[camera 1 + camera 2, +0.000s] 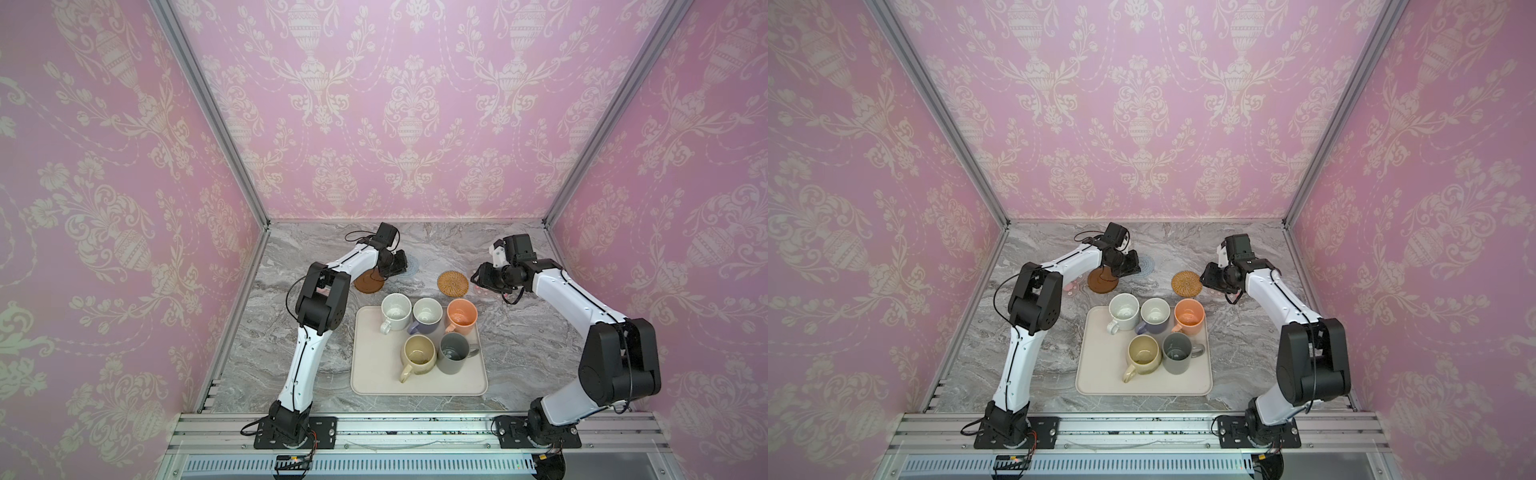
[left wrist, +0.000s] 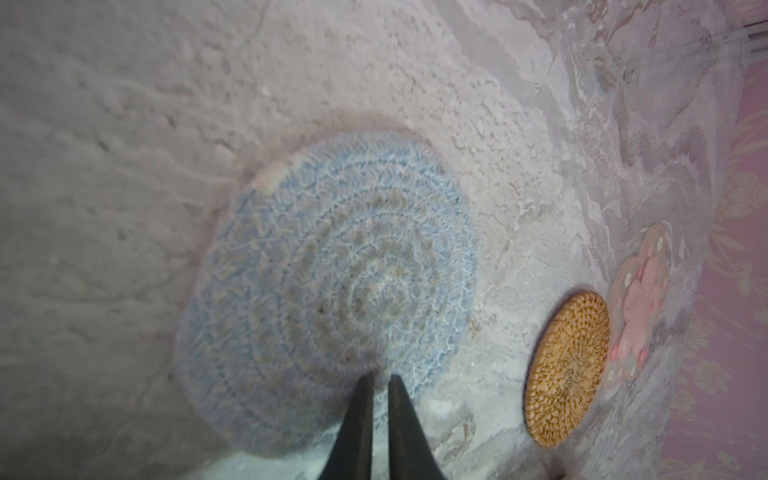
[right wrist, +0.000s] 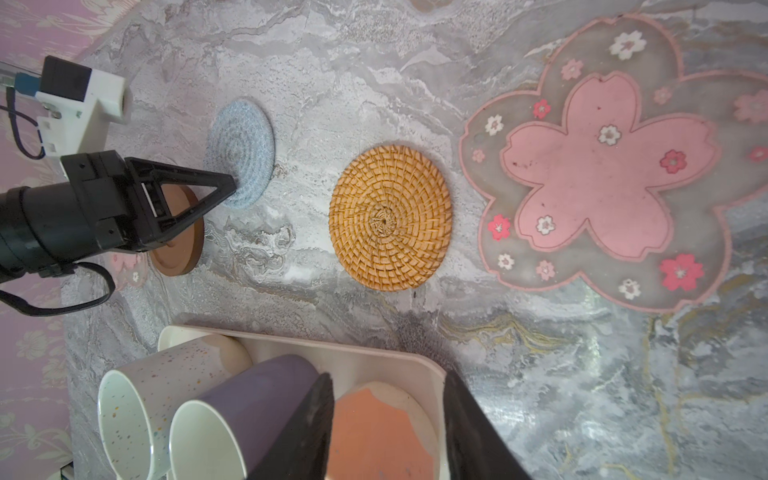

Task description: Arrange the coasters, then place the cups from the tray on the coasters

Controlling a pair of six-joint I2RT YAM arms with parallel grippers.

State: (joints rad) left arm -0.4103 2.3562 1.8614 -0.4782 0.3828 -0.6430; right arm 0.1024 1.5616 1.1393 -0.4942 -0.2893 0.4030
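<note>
My left gripper (image 2: 381, 376) is shut, its tips resting on the near edge of the blue-grey crocheted coaster (image 2: 332, 266), which lies flat on the marble. A brown wooden disc (image 1: 368, 284) lies beside it, partly under the left wrist. Further right are the rattan disc (image 3: 390, 216) and a pink flower coaster (image 3: 602, 166). A second pink flower coaster (image 1: 1072, 287) sits by the left arm. My right gripper (image 3: 388, 374) hangs open and empty above the right flower coaster. On the tray (image 1: 374, 374) stand the white (image 1: 395, 309), lavender (image 1: 427, 313), peach (image 1: 461, 316), cream (image 1: 419, 353) and grey (image 1: 453, 352) cups.
The coasters lie in a loose row behind the tray's far edge. Pink papered walls with metal frame posts close off the back and both sides. Both arm bases sit on the metal rail (image 1: 415, 432) at the front.
</note>
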